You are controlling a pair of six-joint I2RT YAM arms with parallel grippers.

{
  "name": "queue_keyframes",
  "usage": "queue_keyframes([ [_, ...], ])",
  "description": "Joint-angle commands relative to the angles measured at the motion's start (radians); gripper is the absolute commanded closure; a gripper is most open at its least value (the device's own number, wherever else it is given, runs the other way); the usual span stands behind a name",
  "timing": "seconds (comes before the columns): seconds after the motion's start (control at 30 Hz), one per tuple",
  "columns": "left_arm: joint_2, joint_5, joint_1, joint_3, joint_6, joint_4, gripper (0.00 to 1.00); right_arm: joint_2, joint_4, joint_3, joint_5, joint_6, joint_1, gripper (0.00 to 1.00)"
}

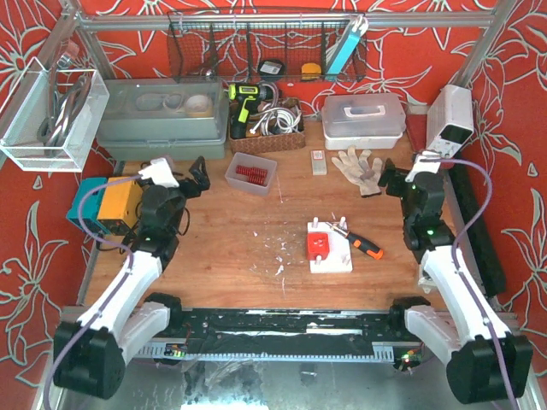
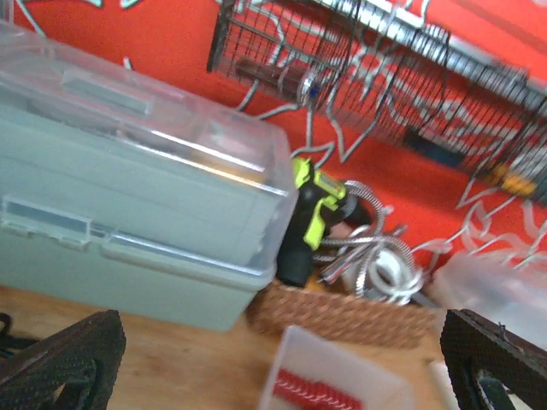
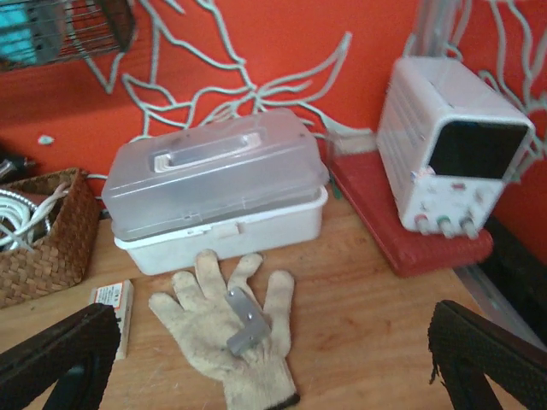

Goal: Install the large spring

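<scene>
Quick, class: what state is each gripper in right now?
Left gripper: open, holding nothing.
Right gripper: open, holding nothing.

Matt wooden table [image 1: 231,235], knitted cloth glove [image 3: 201,342], woven wicker basket [image 3: 51,243], translucent plastic box [image 3: 214,171].

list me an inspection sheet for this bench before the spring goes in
surface: wooden table, white flecks near the middle
job's things: red springs in clear tray; red fixture on white base; screwdriver beside it
clutter: glove with metal bracket on it; grey toolbox; wicker basket
grippers: left fingers open, empty; right fingers open, empty
cables: purple cable along right arm
surroundings: red patterned walls; wire rack
</scene>
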Motion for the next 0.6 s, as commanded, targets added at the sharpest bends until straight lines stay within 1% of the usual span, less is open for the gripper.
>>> queue_keyframes([
  [0.0, -0.116, 0.004, -0.002, 0.090, -0.380, -0.382, 0.00, -0.077, -0.441, 0.095, 0.060, 0.272, -0.002, 0.01],
  [0.03, -0.145, 0.010, -0.002, 0.095, -0.437, -0.430, 0.00, -0.099, -0.429, 0.086, 0.000, 0.261, -0.003, 0.01],
  [0.1, -0.208, 0.103, 0.000, 0.079, -0.407, -0.433, 0.00, -0.137, -0.417, 0.071, -0.108, 0.312, -0.004, 0.01],
  [0.2, -0.284, 0.194, 0.000, 0.064, -0.394, -0.473, 0.00, -0.147, -0.475, 0.095, -0.296, 0.363, -0.003, 0.02],
  [0.3, -0.316, 0.336, 0.000, 0.040, -0.378, -0.458, 0.00, -0.137, -0.558, 0.112, -0.388, 0.388, 0.003, 0.03],
  [0.37, -0.307, 0.407, -0.007, 0.021, -0.379, -0.454, 0.00, -0.132, -0.597, 0.107, -0.443, 0.363, 0.016, 0.03],
  [0.47, -0.288, 0.449, -0.059, -0.046, -0.395, -0.399, 0.00, -0.122, -0.676, 0.106, -0.420, 0.313, 0.061, 0.02],
  [0.57, -0.243, 0.377, -0.174, -0.074, -0.370, -0.380, 0.00, -0.090, -0.783, 0.122, -0.290, 0.235, 0.133, 0.02],
])
